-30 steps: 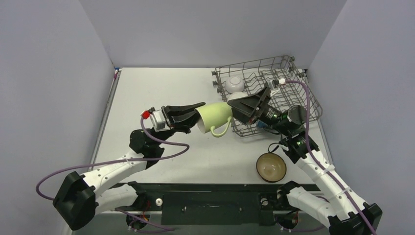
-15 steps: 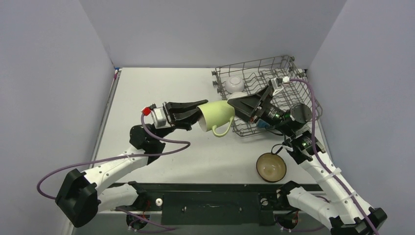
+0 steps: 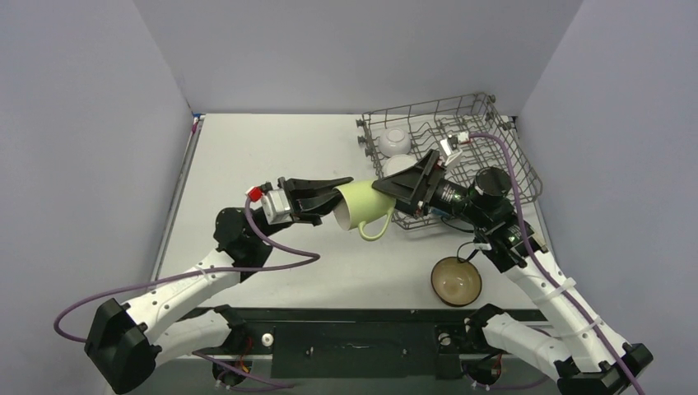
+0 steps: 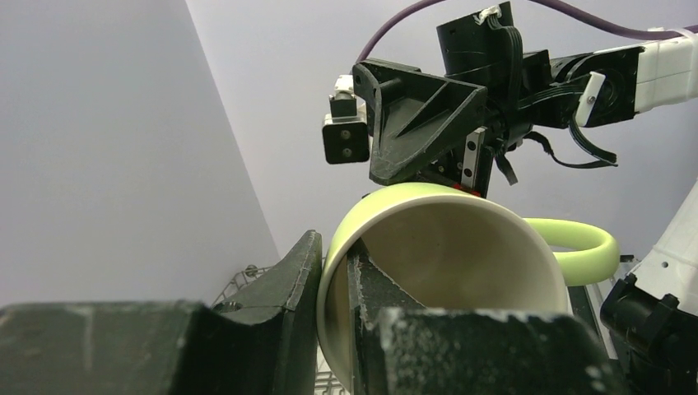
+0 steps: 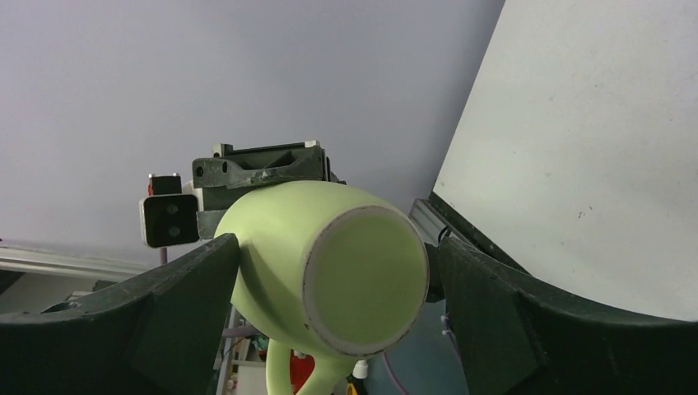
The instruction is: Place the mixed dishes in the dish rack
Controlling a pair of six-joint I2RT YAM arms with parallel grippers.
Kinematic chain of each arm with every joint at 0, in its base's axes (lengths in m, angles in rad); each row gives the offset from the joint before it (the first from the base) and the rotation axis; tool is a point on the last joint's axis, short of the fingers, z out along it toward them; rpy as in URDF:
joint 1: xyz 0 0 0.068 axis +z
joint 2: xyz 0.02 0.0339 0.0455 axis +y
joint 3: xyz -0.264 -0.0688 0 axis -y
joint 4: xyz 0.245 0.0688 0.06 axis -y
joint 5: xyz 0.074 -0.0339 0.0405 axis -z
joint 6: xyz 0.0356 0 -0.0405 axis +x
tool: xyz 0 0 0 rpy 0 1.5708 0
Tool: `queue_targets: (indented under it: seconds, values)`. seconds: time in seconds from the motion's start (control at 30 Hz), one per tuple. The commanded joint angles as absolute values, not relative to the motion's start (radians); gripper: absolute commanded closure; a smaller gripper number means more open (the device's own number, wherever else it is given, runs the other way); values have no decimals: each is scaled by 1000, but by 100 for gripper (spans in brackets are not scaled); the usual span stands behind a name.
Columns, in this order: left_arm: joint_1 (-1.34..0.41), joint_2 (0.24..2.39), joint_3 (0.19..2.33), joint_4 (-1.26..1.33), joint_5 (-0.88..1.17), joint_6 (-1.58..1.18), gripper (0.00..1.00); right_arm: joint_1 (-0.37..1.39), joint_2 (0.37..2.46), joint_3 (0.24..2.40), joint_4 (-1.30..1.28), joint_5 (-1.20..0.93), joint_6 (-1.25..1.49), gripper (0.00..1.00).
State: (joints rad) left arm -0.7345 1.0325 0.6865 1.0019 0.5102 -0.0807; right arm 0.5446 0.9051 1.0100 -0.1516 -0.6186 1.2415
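Mid-frame handover: left fingers (image 3: 321,182) pinch the mug (image 3: 367,206) rim; right fingers (image 3: 403,183), spread around its base, should clamp first.

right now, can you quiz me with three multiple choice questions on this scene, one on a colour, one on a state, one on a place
1. The mug is: A white B brown C pale green
2. The left gripper is: A shut on the mug's rim B open, clear of the mug C out of view
3. The brown bowl is: A inside the mug B on the table beside the right arm C in the left gripper
Answers: 1 C, it is green in every view. 2 A, the left wrist view shows one finger inside the rim, one outside. 3 B, it sits upright on the tabletop.
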Motion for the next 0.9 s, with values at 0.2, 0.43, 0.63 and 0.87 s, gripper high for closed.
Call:
queue_targets:
  seconds: [0.2,0.43,0.63,0.87]
  values:
    - [-741,1084,775,1290,454,-188,100,640,900,926,199,-711,1478,14]
    - [-742,1137,798,1412,465,-268,100,644,898,914,319,-730,1548,16]
    - [-740,1124,791,1418,486,-295,100,628,899,901,373,-759,1596,19]
    - [-740,1124,786,1413,518,-315,100,624,907,915,368,-765,1595,14]
